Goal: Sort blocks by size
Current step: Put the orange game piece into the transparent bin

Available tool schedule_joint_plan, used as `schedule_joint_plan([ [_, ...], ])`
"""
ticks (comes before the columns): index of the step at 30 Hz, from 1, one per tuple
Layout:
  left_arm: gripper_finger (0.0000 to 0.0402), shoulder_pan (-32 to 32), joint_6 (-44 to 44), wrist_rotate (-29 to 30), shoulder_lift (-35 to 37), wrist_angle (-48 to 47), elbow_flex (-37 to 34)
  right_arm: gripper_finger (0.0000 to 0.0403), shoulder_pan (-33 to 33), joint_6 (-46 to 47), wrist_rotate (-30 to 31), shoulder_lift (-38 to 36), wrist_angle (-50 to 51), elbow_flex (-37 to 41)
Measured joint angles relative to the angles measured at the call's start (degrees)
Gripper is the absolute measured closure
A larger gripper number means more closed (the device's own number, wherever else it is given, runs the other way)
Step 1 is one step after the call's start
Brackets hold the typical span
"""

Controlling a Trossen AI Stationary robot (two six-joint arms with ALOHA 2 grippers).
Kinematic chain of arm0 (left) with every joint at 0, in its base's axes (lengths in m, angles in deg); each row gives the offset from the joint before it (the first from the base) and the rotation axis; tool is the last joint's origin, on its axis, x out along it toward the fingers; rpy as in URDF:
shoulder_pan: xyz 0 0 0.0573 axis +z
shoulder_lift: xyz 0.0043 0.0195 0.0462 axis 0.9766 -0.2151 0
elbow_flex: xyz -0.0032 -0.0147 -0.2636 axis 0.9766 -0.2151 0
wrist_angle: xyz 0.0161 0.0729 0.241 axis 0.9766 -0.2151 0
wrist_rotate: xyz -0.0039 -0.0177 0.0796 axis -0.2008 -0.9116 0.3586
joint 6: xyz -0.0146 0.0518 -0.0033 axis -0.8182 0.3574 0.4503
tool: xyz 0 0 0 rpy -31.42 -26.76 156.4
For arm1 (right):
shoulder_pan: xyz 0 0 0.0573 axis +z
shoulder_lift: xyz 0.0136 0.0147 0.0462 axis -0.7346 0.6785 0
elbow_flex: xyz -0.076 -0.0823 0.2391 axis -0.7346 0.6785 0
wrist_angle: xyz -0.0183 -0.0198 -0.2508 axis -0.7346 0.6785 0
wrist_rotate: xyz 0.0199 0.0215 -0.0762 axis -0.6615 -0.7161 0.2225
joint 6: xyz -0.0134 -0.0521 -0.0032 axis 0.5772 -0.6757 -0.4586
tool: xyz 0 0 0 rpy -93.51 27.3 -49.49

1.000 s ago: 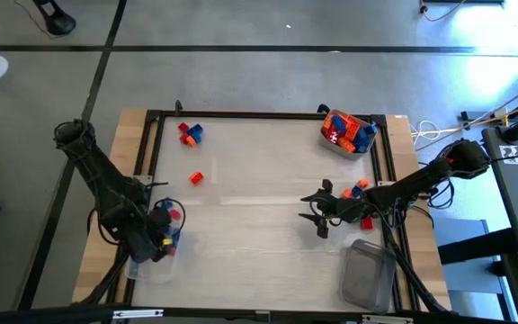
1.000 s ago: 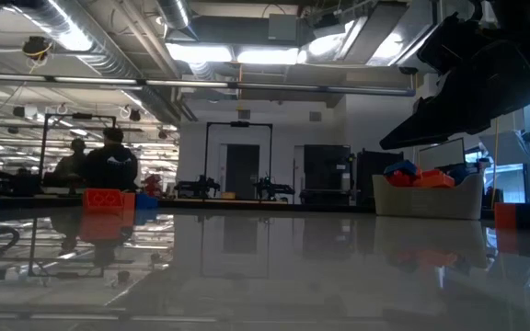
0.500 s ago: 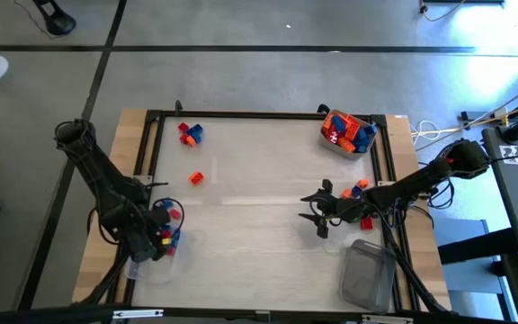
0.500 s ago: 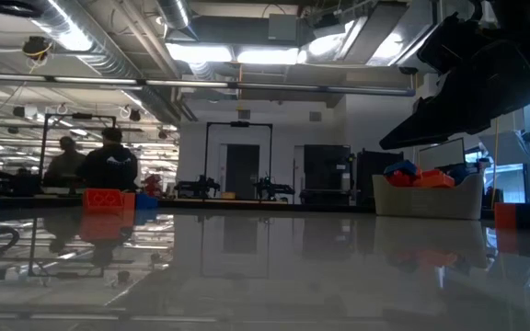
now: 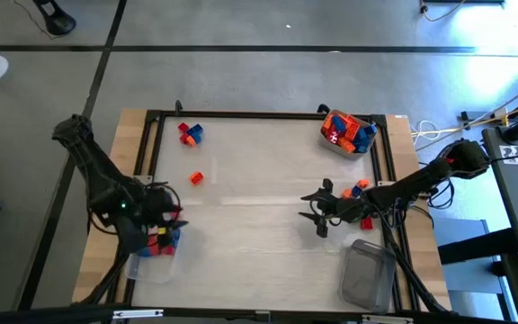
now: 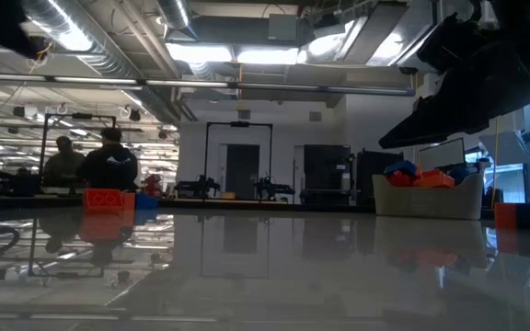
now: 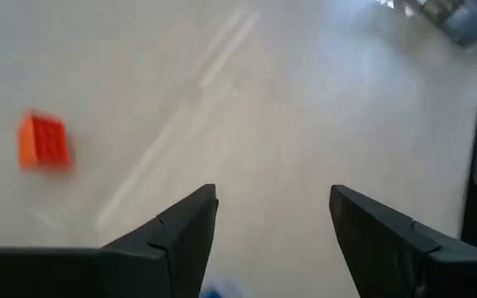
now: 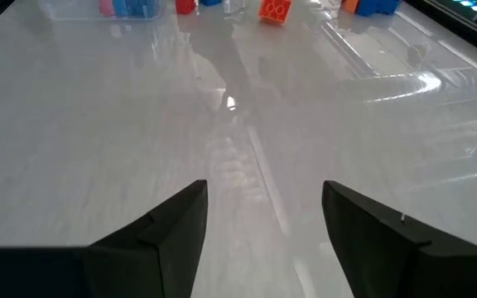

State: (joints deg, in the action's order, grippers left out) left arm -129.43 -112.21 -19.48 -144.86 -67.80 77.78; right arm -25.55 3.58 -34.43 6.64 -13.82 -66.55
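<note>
Blocks (image 5: 190, 133) are spread over the pale counter (image 5: 259, 171) in several groups. A red and blue cluster lies near the far left corner, and a single orange block (image 5: 196, 178) sits a little nearer, well apart from both arms. A clear tub (image 5: 347, 132) at the far right corner is heaped with red, orange and blue blocks. A few more orange and blue blocks (image 5: 358, 187) lie by the right edge, just beside the right arm. At the near left edge another clear tub (image 5: 156, 256) holds red and blue blocks, partly hidden under the left arm. An empty-looking clear tub (image 5: 368, 274) stands at the near right corner.

The left tool (image 7: 273, 223) hangs over the near left edge of the counter, by the tub there; its fingers (image 7: 180, 228) stand wide apart with nothing between them, and in its wrist view the orange block (image 7: 44, 142) lies on the bare counter ahead. The right tool (image 5: 317, 212) hovers over the right half of the counter, its fingers (image 8: 168, 223) also spread with nothing gripped, pointing across toward the left side.

In the low view the heaped tub (image 6: 428, 193) shows at right and the orange block (image 6: 109, 199) at left, with two people (image 6: 109, 164) in the room beyond.
</note>
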Motion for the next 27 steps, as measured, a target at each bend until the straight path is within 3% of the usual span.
schedule_joint_plan([
  [5,0.0178,6.7,18.3,2.0,-0.7,9.9,0.0,0.0166,0.0,0.1,2.9,-2.6,6.4,-1.9],
  [9,0.0178,12.4,35.3,1.4,-2.0,19.7,0.0,0.0166,-0.1,2.6,7.4,-5.8,24.2,-8.4],
  [14,0.0178,19.1,48.8,-2.1,-3.9,26.6,0.0,0.0166,-3.2,12.0,8.6,-6.9,50.8,-18.5],
  [19,0.0178,24.9,58.5,-6.2,-6.2,36.1,-1.5,0.0166,-9.8,21.2,1.2,-6.9,68.4,-22.9],
  [22,0.0178,28.8,63.3,-10.9,-6.9,45.9,-5.7,0.0166,-14.3,24.4,-5.5,-6.8,74.2,-22.9],
  [27,0.0178,33.8,67.1,-11.6,-7.0,61.2,-14.2,0.0166,-18.8,25.6,-10.2,-6.5,79.6,-22.9],
])
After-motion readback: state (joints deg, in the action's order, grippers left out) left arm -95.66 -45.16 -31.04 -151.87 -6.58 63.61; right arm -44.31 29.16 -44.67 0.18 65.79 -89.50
